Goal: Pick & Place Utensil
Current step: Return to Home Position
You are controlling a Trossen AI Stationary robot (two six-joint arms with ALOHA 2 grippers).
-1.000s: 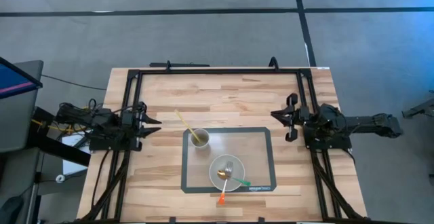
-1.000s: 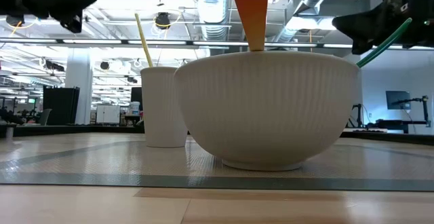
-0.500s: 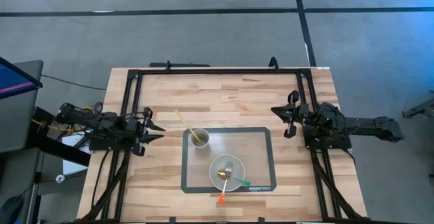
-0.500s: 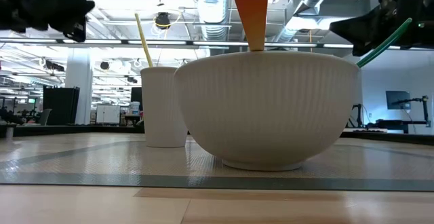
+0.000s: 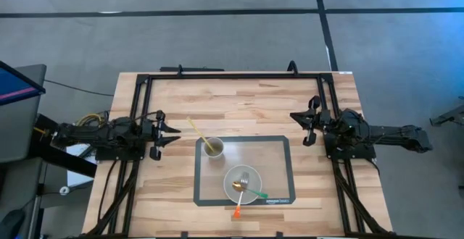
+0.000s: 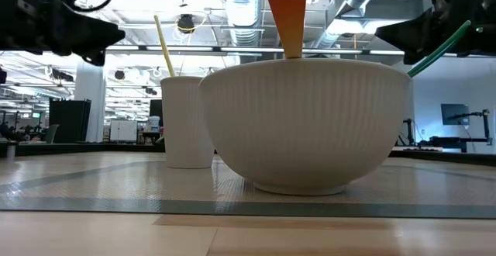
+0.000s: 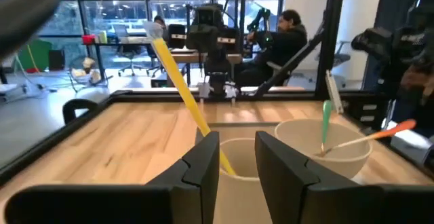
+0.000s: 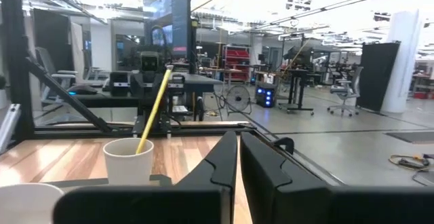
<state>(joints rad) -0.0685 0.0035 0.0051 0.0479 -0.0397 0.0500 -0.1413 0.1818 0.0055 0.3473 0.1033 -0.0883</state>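
Observation:
A white cup stands on the grey mat with a yellow utensil leaning out of it toward the far left. Near it, a white bowl holds an orange-handled utensil and a green-handled one; their handles rest on the bowl's rim. My left gripper is open, level, just left of the cup, which shows straight ahead between its fingers in the left wrist view. My right gripper is shut, off the mat's far right corner, touching nothing.
A black frame runs along the table's far edge and down both sides. Bare wood lies between the frame and the mat. Beyond the table the left wrist view shows a person seated at a desk.
My left gripper has come down a little, its opening unchanged. The cup, the bowl and the utensils have not moved.

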